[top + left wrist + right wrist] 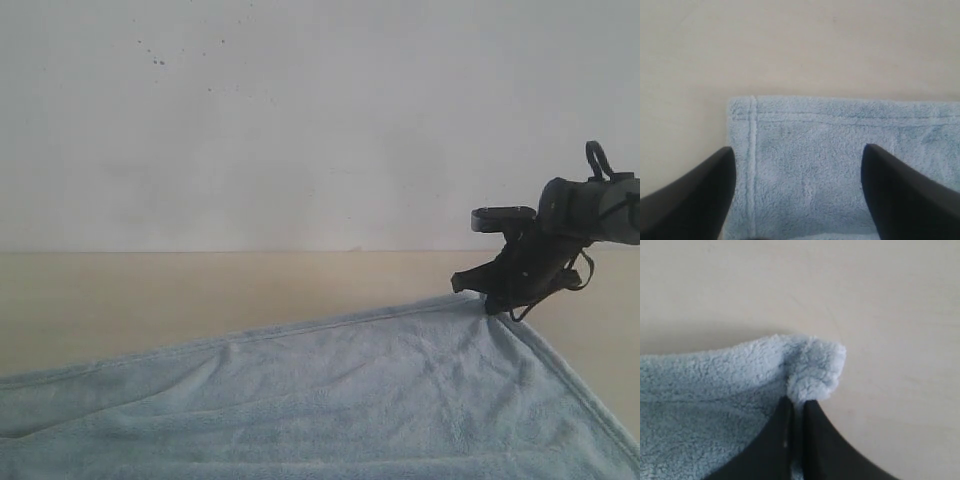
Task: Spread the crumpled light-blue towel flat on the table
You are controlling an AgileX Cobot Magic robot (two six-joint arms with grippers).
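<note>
The pale-blue fluffy towel (330,400) lies spread across the front of the beige table (200,290), with soft wrinkles on its left part. My right gripper (490,305) is shut on the towel's far right corner; in the right wrist view the bunched corner (815,367) pokes out just past the closed fingers (775,440). My left gripper (797,155) is open over another corner of the towel (815,160), its fingers (695,195) standing wide apart above the stitched hem (752,150). The left gripper is outside the exterior view.
A white wall (300,120) rises behind the table's far edge. Bare table surface (790,45) lies beyond the towel's hem in the left wrist view and to the right of the pinched corner (900,365) in the right wrist view.
</note>
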